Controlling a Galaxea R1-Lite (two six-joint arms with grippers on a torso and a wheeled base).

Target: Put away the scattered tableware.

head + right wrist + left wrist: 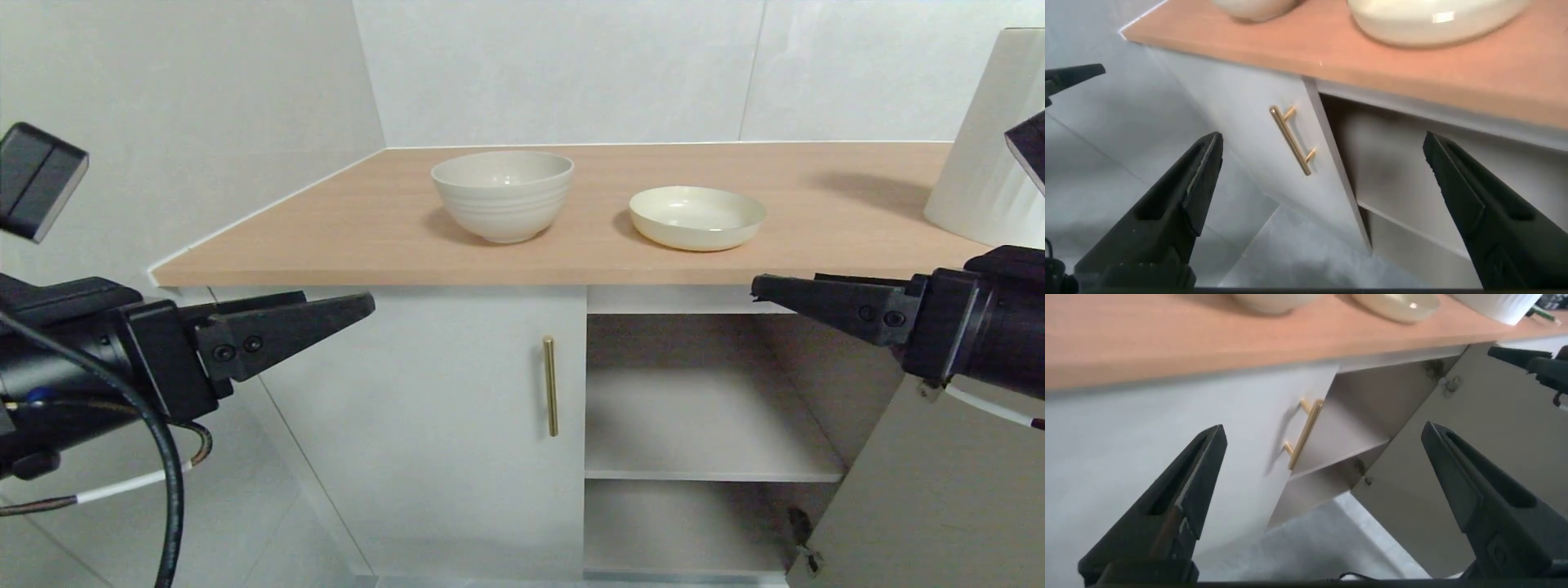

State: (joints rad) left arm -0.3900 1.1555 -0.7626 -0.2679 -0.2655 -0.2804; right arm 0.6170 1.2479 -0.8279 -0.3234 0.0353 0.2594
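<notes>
Your L end effector [1323, 431] is spread wide w/ nothing in it, held low in front of the shut cabinet door [424, 408], just below bench [326, 237] level. R end effector [1321, 139]: same, wide apart & empty, by the open cabinet side w/ its shelf [702, 425]. On the bench: deep bowl [502, 194] on the L, shallow dish [696, 216] near it on the R, not touching, both upright.
</notes>
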